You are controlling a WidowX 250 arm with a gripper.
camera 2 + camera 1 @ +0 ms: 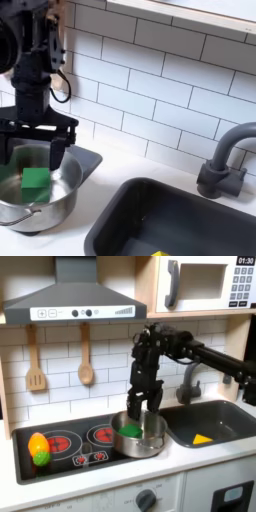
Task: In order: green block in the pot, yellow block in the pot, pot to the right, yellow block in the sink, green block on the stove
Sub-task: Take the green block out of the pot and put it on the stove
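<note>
In the second exterior view the small dark green block point(36, 181) lies in the shiny silver pot point(70, 190), with the yellow block point(202, 439) already in the grey sink point(228, 416). The black gripper point(33, 160) hangs just above it, jaws spread wide and empty; it should probably drop straight down, straddle the block clear of the rim, then close.

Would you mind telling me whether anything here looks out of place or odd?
Nothing stands out. The green block lies in the pot, the yellow block in the sink, and the open pincer hangs over the pot.
</note>
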